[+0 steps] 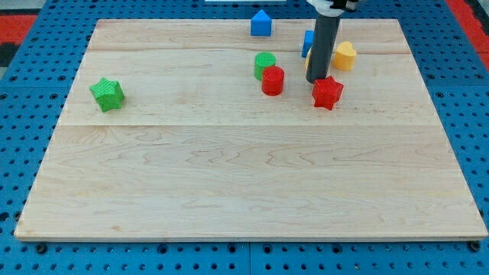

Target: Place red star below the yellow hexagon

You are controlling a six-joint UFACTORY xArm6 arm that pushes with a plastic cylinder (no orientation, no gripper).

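Note:
The red star [328, 92] lies on the wooden board at the upper right. The yellow heart [345, 56] lies just above it and slightly to the view's right. My tip [315, 80] is at the red star's upper left edge, touching or nearly touching it, and just below the yellow hexagon. The rod hides part of a blue block [307, 43] and most of the hexagon.
A red cylinder [273, 80] sits left of the tip with a green block [263, 64] touching it behind. A blue house-shaped block [261, 24] is at the top edge. A green star [107, 93] lies at the far left. The board [244, 176] rests on blue pegboard.

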